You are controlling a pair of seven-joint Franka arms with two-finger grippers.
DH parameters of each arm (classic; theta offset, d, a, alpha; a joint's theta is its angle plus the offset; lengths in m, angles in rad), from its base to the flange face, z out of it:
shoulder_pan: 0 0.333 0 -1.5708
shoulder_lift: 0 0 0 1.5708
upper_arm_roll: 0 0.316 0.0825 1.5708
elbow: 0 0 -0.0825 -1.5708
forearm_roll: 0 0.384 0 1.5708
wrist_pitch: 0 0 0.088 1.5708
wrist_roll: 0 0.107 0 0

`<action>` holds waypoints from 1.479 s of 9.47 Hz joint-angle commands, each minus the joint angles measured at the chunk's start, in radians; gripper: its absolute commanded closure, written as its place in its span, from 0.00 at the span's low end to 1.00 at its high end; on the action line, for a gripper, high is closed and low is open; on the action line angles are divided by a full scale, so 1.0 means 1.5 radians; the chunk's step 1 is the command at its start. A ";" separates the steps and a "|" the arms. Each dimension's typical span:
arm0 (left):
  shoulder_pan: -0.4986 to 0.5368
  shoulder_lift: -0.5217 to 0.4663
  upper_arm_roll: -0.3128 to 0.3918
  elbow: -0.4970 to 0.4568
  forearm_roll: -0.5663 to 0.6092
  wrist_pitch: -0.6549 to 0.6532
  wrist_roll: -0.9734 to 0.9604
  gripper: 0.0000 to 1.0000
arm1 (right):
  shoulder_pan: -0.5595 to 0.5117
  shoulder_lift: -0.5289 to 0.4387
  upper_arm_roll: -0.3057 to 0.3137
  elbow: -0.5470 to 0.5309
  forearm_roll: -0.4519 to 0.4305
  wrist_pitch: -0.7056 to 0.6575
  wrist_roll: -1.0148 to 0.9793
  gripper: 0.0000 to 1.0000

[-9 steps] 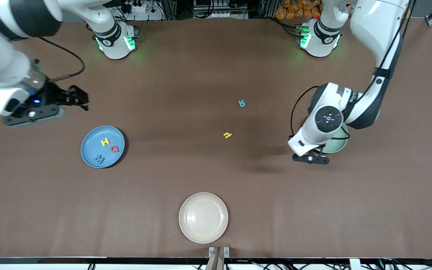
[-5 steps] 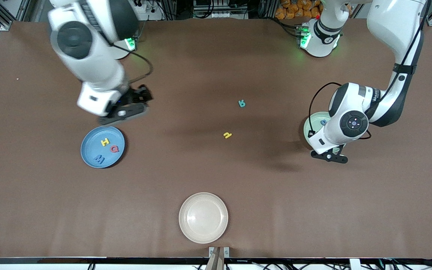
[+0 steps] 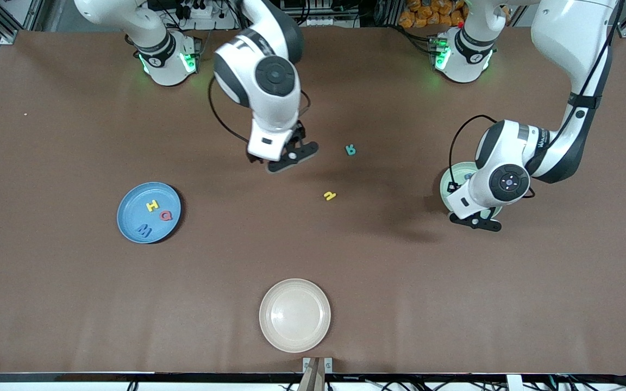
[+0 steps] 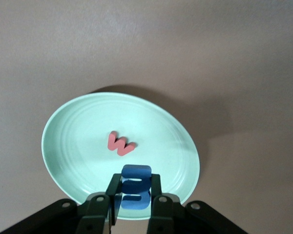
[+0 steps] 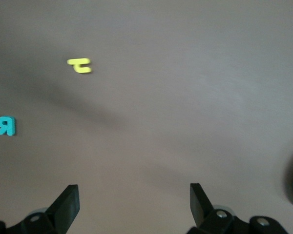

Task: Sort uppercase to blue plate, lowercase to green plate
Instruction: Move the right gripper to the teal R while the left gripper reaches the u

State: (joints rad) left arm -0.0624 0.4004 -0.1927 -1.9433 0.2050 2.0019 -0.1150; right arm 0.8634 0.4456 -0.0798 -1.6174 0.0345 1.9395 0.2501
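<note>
**Blue lowercase letter over the green plate, ready for you to let go**

The blue lowercase letter (image 4: 136,176) is clenched between the fingers of the left tool (image 4: 135,191). It hangs just inside the rim of the green plate (image 4: 63,146), beside the red w (image 4: 120,145) that lies in it, so I think the drop needs only a release straight down. The right tool (image 3: 286,157) is spread wide and empty over the bare table. From it, the teal R (image 3: 350,150) lies close by toward the left arm's end. The yellow letter (image 3: 330,195) lies nearer to the front camera. The blue plate (image 3: 128,196) holds H (image 3: 152,205), Q (image 3: 166,215) and M (image 3: 143,231). The cream plate (image 3: 269,331) has nothing in it.
</note>
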 commanded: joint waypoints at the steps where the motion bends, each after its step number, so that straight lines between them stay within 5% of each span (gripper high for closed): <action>1: 0.015 -0.008 -0.002 -0.005 0.011 -0.019 0.013 1.00 | 0.016 0.082 0.006 0.034 0.047 0.075 -0.015 0.00; 3: 0.018 -0.004 -0.003 -0.005 0.011 -0.020 0.012 1.00 | 0.046 0.140 0.015 0.069 0.078 0.085 0.029 0.00; 4: 0.019 -0.003 -0.002 -0.005 0.011 -0.031 0.012 0.66 | 0.067 0.157 0.014 0.080 0.086 0.091 0.064 0.00; 5: 0.017 -0.002 -0.003 -0.005 0.026 -0.034 0.013 0.01 | 0.084 0.164 0.015 0.083 0.086 0.095 0.115 0.00; 14: 0.012 0.003 -0.008 0.001 0.049 -0.043 0.005 0.00 | 0.131 0.281 0.014 0.183 0.085 0.146 0.271 0.07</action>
State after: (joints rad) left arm -0.0446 0.4090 -0.1985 -1.9491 0.2569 1.9514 -0.1133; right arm 1.0448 0.8394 -0.0510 -1.3814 0.1428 2.1693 0.6236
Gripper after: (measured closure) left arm 0.000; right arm 0.062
